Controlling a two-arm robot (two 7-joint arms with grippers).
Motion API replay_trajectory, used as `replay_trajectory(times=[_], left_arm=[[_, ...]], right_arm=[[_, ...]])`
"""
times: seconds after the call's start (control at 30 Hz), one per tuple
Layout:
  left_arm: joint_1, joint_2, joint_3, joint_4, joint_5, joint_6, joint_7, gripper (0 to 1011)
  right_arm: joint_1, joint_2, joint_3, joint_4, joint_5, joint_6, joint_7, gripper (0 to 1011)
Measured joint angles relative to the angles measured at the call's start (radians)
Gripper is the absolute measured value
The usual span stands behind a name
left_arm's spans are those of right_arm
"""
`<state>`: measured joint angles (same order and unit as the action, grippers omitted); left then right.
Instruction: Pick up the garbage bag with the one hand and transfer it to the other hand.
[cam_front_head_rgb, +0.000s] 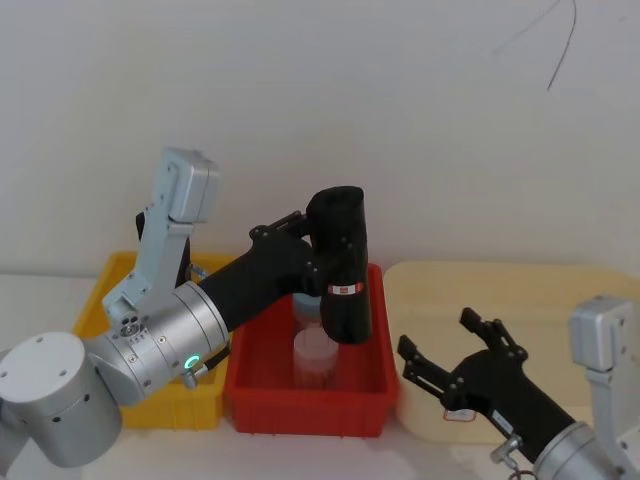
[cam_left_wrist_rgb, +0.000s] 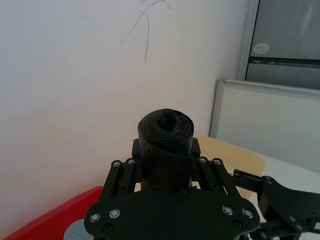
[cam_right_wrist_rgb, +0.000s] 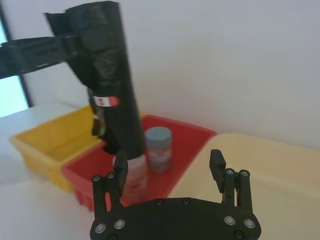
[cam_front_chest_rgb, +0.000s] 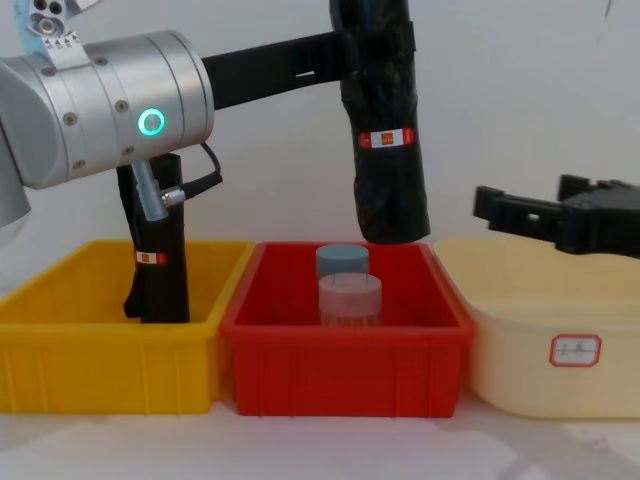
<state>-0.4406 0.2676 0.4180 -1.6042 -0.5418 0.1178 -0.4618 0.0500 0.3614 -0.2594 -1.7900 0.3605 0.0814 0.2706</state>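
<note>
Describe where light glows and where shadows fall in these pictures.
Chest view: the green ring light glows on the left arm's silver joint; a faint shadow lies under the red bin. Head view: even light on the wall. Right wrist view: the bag roll, held by the left gripper, stands dark against the pale wall.

Garbage bag (cam_front_head_rgb: 341, 270) upright in the left pincer (cam_front_head_rgb: 324, 252) above the red bin (cam_front_head_rgb: 300, 412), right pincer (cam_front_head_rgb: 440, 337) splayed nearby.
</note>
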Motion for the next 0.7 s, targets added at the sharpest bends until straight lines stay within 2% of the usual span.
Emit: replay_trajectory(times=[0.23,0.7], left_arm=[[-0.001,0.001,0.000,0.002,-0.001,-0.001,0.001,497],[-0.001,0.001,0.000,0.003,-0.002,-0.001,0.001,497]], right_arm=[[0.062,0.000,-0.039,0.044,0.012,0.009,0.063,998],[0.160,-0.021,-0.087,0.127,0.020,-0.001,0.115,998]])
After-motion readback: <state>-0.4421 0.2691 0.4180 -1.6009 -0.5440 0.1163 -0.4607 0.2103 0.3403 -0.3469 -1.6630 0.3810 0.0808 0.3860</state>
